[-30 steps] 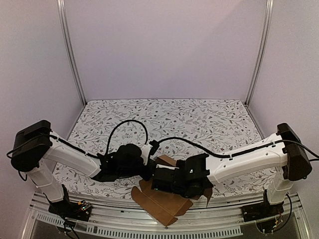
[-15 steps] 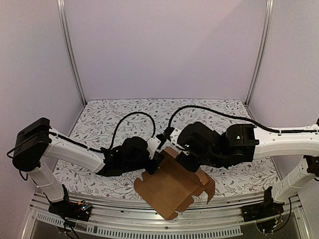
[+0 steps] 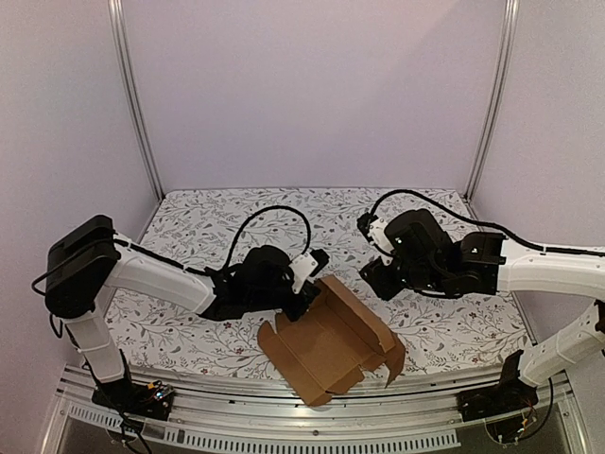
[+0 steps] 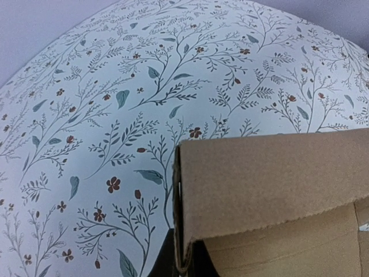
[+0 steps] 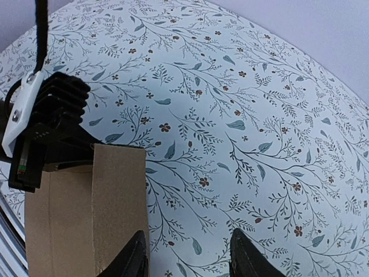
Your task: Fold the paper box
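Observation:
The paper box [image 3: 328, 342] is a plain brown cardboard sheet, partly folded, lying open near the table's front edge. My left gripper [image 3: 307, 297] is shut on the box's upper left edge; in the left wrist view the cardboard edge [image 4: 183, 231] is pinched between the black fingers. My right gripper [image 3: 375, 280] is open and empty, hovering to the right of the box's far corner. In the right wrist view its fingertips [image 5: 134, 261] stand apart over the table beside the cardboard flap [image 5: 109, 202].
The table has a white floral cloth [image 3: 397, 222]. Metal frame posts [image 3: 132, 104] stand at the back corners. The left arm's wrist [image 5: 46, 127] shows in the right wrist view. The table's front rail [image 3: 284, 430] lies just beyond the box.
My right arm lifted off the box and swung back to the right, its gripper now open above the cloth. My left gripper moved slightly right, still holding the box edge.

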